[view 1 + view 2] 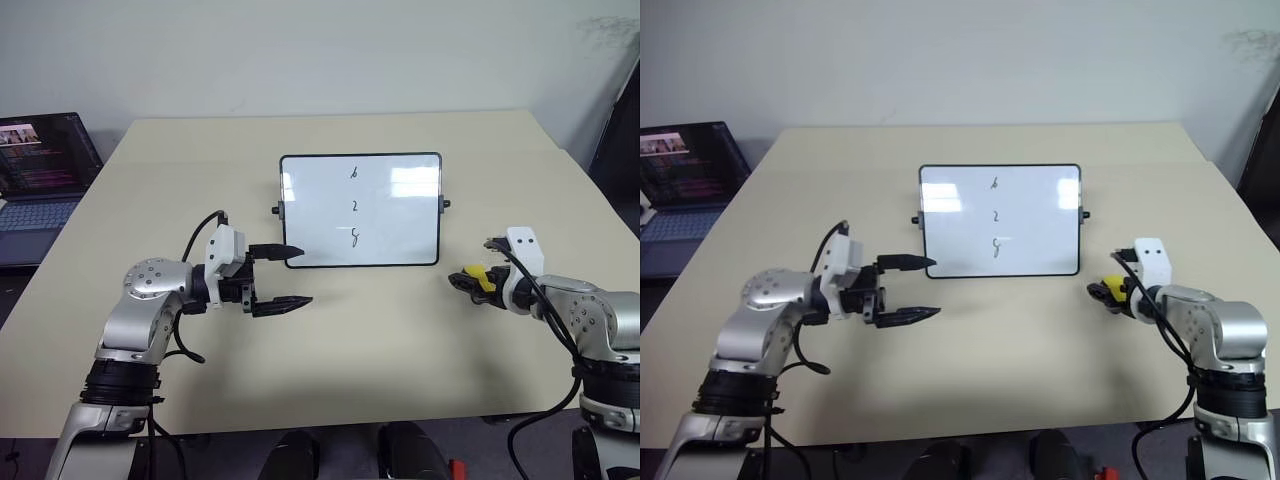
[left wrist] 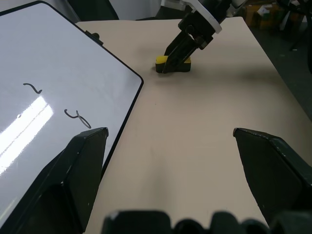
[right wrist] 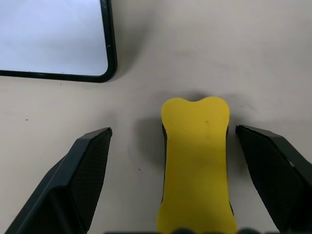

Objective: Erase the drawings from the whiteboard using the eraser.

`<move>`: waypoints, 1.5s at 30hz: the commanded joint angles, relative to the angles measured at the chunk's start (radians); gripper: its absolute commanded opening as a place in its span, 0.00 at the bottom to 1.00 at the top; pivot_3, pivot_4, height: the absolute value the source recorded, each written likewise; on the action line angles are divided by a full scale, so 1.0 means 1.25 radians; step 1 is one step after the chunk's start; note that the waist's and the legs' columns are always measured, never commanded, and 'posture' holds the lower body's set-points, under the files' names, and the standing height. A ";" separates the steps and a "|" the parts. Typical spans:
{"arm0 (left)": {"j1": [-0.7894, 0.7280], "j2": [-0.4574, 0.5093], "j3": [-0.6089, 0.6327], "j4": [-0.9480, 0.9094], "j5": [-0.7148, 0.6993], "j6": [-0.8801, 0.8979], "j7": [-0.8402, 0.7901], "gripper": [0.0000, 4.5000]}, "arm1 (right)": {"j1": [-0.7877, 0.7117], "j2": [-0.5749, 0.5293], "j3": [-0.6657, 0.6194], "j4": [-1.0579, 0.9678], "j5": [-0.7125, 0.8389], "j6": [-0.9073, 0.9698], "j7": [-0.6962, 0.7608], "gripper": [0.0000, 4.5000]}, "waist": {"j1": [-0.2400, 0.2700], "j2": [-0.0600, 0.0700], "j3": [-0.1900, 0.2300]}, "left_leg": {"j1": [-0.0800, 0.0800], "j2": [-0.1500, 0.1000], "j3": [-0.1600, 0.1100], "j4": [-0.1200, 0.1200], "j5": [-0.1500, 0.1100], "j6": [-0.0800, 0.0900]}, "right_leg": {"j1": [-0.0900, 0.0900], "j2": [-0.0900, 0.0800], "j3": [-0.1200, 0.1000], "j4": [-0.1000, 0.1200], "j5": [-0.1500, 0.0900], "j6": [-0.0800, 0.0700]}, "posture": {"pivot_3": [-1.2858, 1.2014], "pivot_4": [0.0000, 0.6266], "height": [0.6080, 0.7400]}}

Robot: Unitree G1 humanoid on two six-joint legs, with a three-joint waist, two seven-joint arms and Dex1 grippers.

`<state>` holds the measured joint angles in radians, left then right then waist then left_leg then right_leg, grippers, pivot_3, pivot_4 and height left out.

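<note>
A laptop (image 1: 40,180) is seen at the table (image 1: 330,360) edge, well beyond the left gripper (image 1: 282,277), whose jaws are spread wide and empty just beside the whiteboard (image 1: 390,215). The eraser (image 3: 196,165) lies between the wide-open fingers of the right gripper (image 1: 1102,291), ungripped; that gap is made plain by the right wrist view. The drawings (image 1: 354,205) remain unwiped

Our head views look down over the whiteboard (image 1: 360,210); our wrist views sit close beside it, sharing the eraser (image 3: 196,165).
</note>
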<state>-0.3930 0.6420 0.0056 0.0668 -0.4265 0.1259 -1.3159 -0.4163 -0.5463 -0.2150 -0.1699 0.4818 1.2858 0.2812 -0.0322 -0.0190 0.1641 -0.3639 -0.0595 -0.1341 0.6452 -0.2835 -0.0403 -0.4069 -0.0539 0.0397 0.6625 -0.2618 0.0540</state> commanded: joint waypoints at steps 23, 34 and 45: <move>-0.005 0.009 0.014 -0.028 -0.009 -0.008 0.004 1.00 | -0.011 -0.001 -0.031 0.025 -0.034 -0.035 -0.009 0.80 | 0.000 0.000 0.000 | 0.000 0.000 0.000 0.000 0.000 0.000 | 0.000 0.000 0.000 0.000 0.000 0.000 | 0.52 0.24 1.00; -0.016 0.008 0.019 -0.015 -0.007 -0.013 0.008 1.00 | -0.015 0.002 -0.040 0.034 -0.035 -0.026 -0.013 0.30 | 0.000 0.000 0.000 | 0.000 0.000 0.000 0.000 0.000 0.000 | 0.000 0.000 0.000 0.000 0.000 0.000 | 0.52 0.24 1.00; -0.024 -0.015 0.026 -0.027 -0.012 0.000 0.064 1.00 | -0.046 -0.003 0.014 0.003 -0.073 -0.126 -0.008 0.30 | -0.002 0.000 0.000 | 0.000 0.000 0.000 0.000 0.000 0.000 | 0.000 0.000 0.000 0.000 0.000 0.000 | 0.52 0.24 1.00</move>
<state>-0.4016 0.6343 0.0087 0.0676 -0.4265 0.1273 -1.2684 -0.4401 -0.5414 -0.2027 -0.1229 0.4038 1.1808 0.2617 -0.0343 -0.0189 0.1641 -0.3636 -0.0595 -0.1339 0.6452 -0.2835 -0.0403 -0.4069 -0.0537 0.0399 0.6625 -0.2618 0.0540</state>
